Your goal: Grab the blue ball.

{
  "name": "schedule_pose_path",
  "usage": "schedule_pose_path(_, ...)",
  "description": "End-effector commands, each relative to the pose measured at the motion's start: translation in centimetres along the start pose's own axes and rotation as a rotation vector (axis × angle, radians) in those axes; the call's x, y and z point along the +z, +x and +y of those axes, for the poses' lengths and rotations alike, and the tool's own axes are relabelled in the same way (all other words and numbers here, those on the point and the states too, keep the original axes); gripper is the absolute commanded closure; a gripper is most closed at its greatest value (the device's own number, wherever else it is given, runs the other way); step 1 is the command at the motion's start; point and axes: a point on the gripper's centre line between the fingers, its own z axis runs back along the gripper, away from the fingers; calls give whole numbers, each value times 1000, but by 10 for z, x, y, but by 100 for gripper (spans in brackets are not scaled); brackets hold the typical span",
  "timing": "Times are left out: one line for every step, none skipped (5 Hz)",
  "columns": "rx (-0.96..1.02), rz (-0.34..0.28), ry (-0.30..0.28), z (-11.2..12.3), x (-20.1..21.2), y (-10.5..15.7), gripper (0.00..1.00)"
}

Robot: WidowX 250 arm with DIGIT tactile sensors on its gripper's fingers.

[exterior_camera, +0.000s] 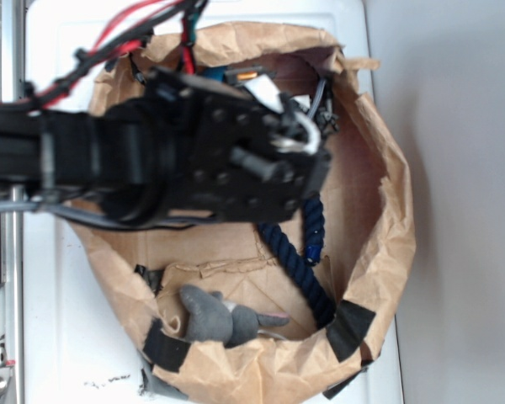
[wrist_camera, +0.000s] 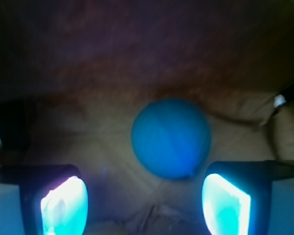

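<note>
Black arm (exterior_camera: 177, 160) over paper bag (exterior_camera: 387, 252) with navy rope (exterior_camera: 307, 261), grey mouse (exterior_camera: 219, 318)

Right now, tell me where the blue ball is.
In the wrist view the blue ball lies on the brown paper bag floor, just ahead of the open gripper, nearer its right-hand finger in the image. In the exterior view the arm hides it.

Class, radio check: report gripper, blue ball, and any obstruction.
Gripper open, empty. Blue ball on bag floor just ahead between fingers, untouched. Nothing blocking in wrist view.
</note>
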Motion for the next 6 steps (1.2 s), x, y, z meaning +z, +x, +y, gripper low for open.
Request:
schedule_pose_path(-32,36,-44,18,24,33,0)
schedule_pose_path(-29,22,-61,18,17,29,0)
schedule_pose_path(-12,-45,-87,14,-1,15,0)
schedule_pose_path(6,-102,-104,8,-18,5,0)
schedule_pose_path(1,-150,-116,6,-33,-1,0)
schedule_pose_path(-3,-145,-139,4,-35,-5,0)
